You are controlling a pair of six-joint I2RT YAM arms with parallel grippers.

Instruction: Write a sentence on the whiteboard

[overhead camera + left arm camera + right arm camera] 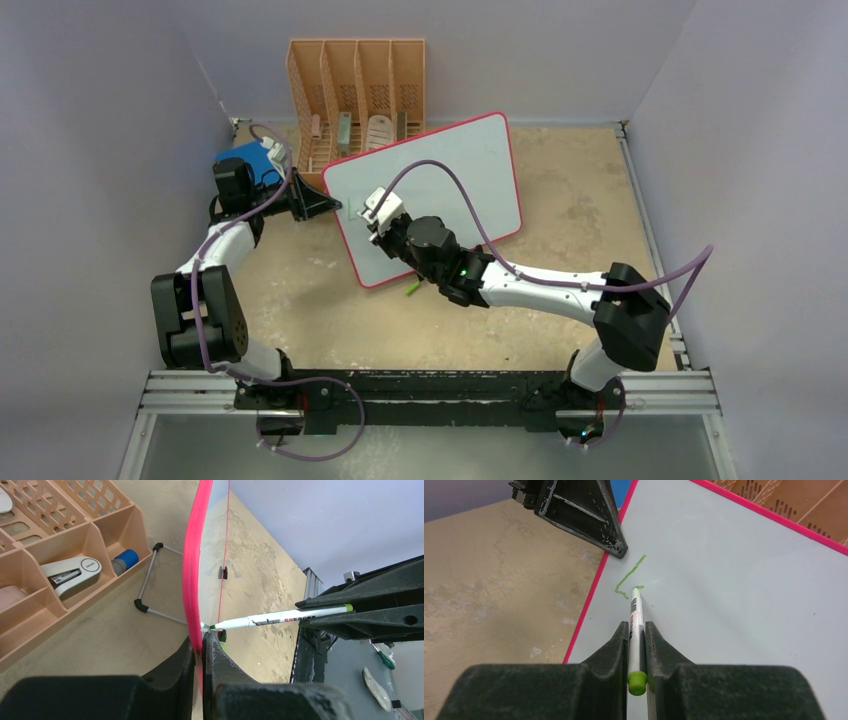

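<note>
Fingers, left: left gripper (pixel 202 641) pinching the left rim of the large glossy white whiteboard with thin red-pink rim (pixel 470 150).
Fingers, right: right gripper (pixel 637 630) pressed together on a slim white marker with green end cap (pixel 636 605); tip touches the board.
Whiteboard place: mid-table, propped tilted, in front of the tan slotted plastic organizer (pixel 355 60); blue flat book (pixel 248 160) behind the left arm.
Key relation: writing face lies straight ahead of the right fingers; marker's long axis runs along them toward the board's left edge; blank area spreads rightward. Right arm writes.
Sentence: sentence (pixel 628 575) is one short green squiggle just beside the tip; judged barely begun.
In the way: left jaw tip near the stroke; thin purple cable (pixel 432 163) arches over the board.
</note>
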